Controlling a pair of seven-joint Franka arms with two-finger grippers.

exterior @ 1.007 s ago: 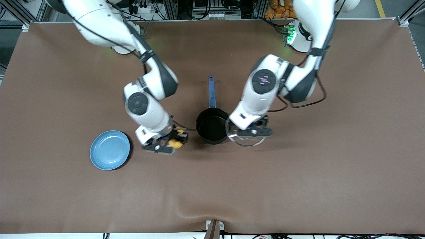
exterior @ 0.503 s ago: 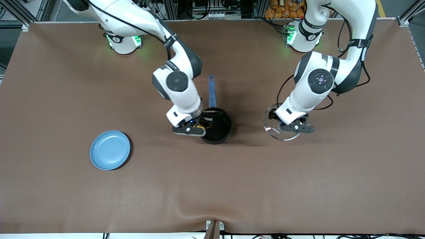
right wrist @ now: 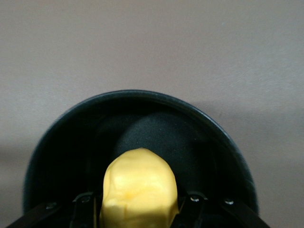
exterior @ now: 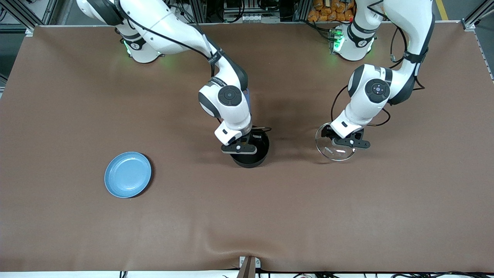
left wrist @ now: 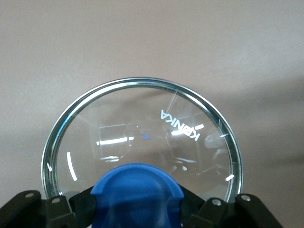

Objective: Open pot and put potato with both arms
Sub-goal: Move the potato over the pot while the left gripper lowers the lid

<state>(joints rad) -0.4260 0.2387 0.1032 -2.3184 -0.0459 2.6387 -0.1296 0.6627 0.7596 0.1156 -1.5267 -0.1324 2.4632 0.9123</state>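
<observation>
**Potato held over the open pot, lid held aside**

The right gripper (exterior: 238, 148) hangs directly over the black pot (exterior: 254, 156), which stands near the middle of the worktop (exterior: 247, 216) with its lid off. Its fingers (right wrist: 192, 202) pinch the yellow potato (right wrist: 139, 187), which is seen in the right wrist view just above the pot's dark interior. The pot's blue handle (exterior: 247, 99) points toward the edge where the arm bases stand and is mostly hidden by the right arm. The left gripper (exterior: 346, 142) is over the worktop beside the pot, toward the left arm's end; its fingers (left wrist: 80, 209) clamp the blue knob (left wrist: 137, 192) of the glass lid (left wrist: 142, 137). A light-blue plate (exterior: 127, 174) lies toward the right arm's end, nearer the front camera than the pot.
</observation>
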